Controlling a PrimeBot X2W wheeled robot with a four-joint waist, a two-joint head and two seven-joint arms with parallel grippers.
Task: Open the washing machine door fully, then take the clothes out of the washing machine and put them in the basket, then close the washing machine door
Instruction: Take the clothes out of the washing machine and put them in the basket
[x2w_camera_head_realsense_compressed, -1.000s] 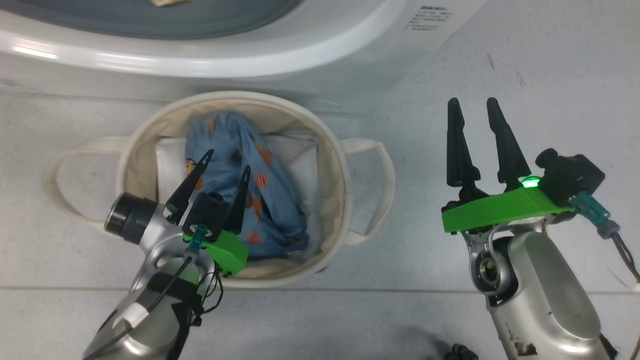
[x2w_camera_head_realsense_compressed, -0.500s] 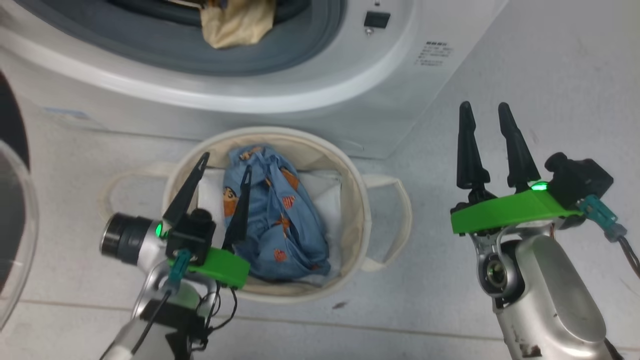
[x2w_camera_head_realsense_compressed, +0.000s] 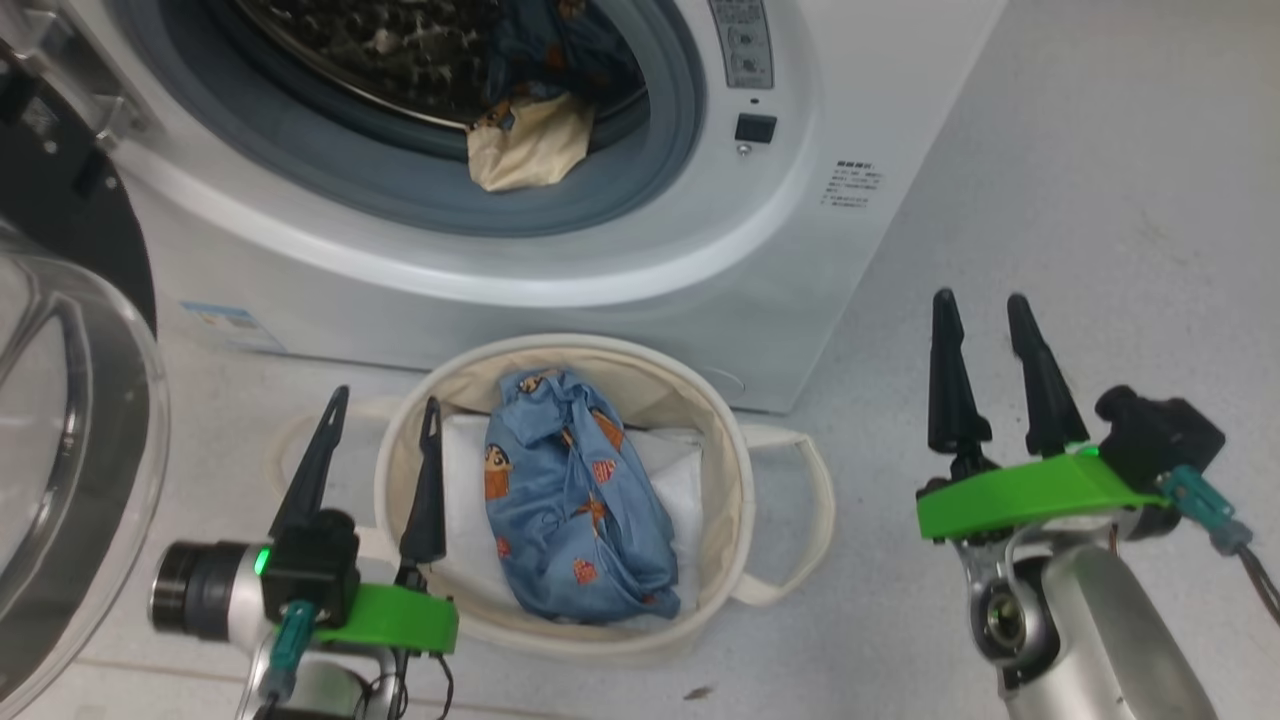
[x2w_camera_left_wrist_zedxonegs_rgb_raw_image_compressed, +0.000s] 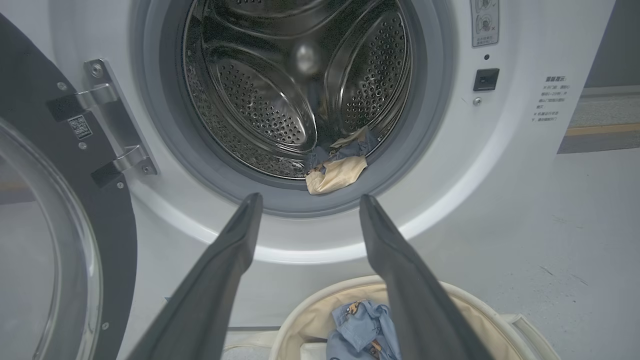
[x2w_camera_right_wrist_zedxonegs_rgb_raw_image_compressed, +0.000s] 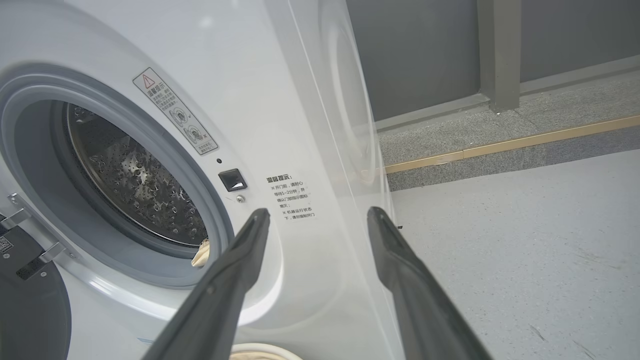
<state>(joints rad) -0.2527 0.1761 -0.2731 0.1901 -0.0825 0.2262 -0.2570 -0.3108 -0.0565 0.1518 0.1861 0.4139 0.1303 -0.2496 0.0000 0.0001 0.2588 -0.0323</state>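
The white washing machine (x2w_camera_head_realsense_compressed: 800, 120) stands with its door (x2w_camera_head_realsense_compressed: 70, 420) swung wide to the left. A beige-cream piece (x2w_camera_head_realsense_compressed: 525, 150) with dark blue cloth behind it hangs over the grey rubber ring at the drum's mouth (x2w_camera_left_wrist_zedxonegs_rgb_raw_image_compressed: 336, 172). The cream basket (x2w_camera_head_realsense_compressed: 725, 440) sits on the floor in front, holding a light blue printed garment (x2w_camera_head_realsense_compressed: 575, 510) on a flat white sheet. My left gripper (x2w_camera_head_realsense_compressed: 385, 405) is open and empty at the basket's left rim. My right gripper (x2w_camera_head_realsense_compressed: 980, 305) is open and empty over the floor to the right of the basket.
Grey floor (x2w_camera_head_realsense_compressed: 1100, 180) stretches to the right of the machine. A blue label sticker (x2w_camera_head_realsense_compressed: 230, 325) marks the machine's lower front. In the right wrist view a dark wall (x2w_camera_right_wrist_zedxonegs_rgb_raw_image_compressed: 425, 45) and a yellow floor strip (x2w_camera_right_wrist_zedxonegs_rgb_raw_image_compressed: 525, 142) lie behind the machine.
The head camera has tilted up, bringing the drum and door into view. My left gripper has drawn back from over the blue garment to the basket's left rim. The right gripper has moved up a little.
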